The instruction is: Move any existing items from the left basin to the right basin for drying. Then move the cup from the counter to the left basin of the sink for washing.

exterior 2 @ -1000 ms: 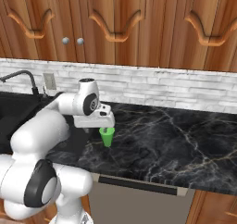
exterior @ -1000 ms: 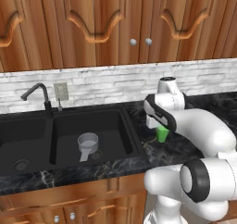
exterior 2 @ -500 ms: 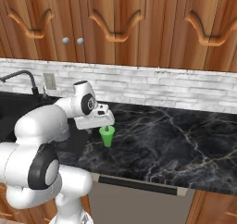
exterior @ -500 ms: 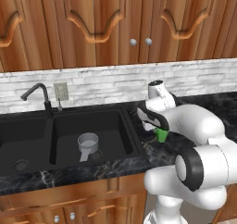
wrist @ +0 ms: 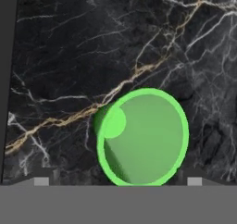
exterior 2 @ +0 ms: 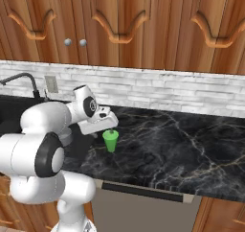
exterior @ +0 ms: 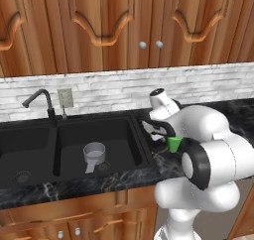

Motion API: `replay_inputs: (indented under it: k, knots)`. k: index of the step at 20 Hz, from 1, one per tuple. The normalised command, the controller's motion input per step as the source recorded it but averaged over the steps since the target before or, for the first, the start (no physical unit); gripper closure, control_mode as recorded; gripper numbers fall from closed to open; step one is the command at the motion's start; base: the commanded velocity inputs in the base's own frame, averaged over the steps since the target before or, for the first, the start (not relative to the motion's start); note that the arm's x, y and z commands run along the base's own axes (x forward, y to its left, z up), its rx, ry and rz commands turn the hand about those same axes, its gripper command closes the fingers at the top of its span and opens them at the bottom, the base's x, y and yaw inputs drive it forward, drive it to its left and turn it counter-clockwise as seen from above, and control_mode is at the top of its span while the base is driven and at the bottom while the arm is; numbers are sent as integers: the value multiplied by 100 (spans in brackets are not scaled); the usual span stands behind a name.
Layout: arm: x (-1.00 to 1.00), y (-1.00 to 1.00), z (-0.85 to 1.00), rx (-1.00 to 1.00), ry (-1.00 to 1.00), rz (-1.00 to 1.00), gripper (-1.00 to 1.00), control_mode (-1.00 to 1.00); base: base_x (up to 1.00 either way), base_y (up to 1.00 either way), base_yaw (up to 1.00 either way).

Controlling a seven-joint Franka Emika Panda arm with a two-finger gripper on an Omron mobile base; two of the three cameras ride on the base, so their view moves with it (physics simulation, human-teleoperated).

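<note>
- The cup stands upright on the counter, mouth up (long axis vertical), just right of the sink.
- The gripper hovers directly above the cup, jaws apparently spread wider than the rim, gripping nothing.

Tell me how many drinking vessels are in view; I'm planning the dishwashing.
1: the green cup stands on the counter under the hand; a grey saucepan sits in the right basin. Others may be hidden behind the arm.
</note>
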Motion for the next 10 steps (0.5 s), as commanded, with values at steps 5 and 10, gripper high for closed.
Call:
replay_inputs:
  k: [5, 10]
  knots:
    - [18, 0, -19, -3, 0, 0, -100, -100, 0, 0, 0]
    - [13, 0, -24, -2, 0, 1, -100, -100, 0, 0, 0]
